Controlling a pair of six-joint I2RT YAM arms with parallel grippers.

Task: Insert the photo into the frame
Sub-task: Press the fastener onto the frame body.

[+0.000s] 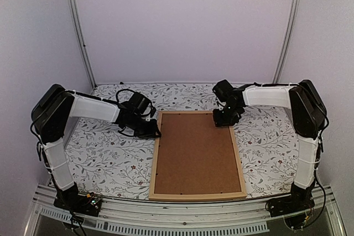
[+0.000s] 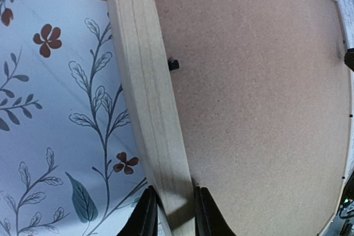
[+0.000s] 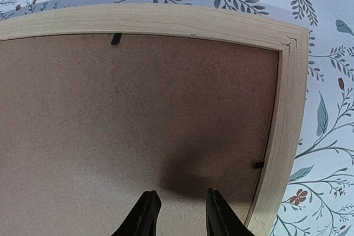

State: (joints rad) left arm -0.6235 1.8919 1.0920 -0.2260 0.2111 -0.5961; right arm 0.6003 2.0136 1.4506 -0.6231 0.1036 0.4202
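floral-cloth bench [image 1: 105,153] carries the frame [image 1: 152,164] face down at centre, brown backing board [image 1: 196,147] up; left claw [image 2: 173,197] clamped on its upper-left rail, right claw [image 3: 180,197] slightly parted, empty, over the board's upper-right corner.

The top camera sits high behind the left arm [image 1: 91,108] and right arm [image 1: 265,96], looking down and forward over the whole surface [image 1: 105,158]. It is far enough back to take in both arms, the frame [image 1: 196,196] and the rear wall [image 1: 182,26]. The left wrist camera hangs close over the frame's left side and looks along it past the left fingers [image 2: 145,216] (they poke in at the bottom edge). The brown board [image 2: 254,109] fills its right half. The right wrist camera is equally near, looking past the right fingers [image 3: 145,216] across the board to one frame corner. All three views share the frame, board and patterned surface.
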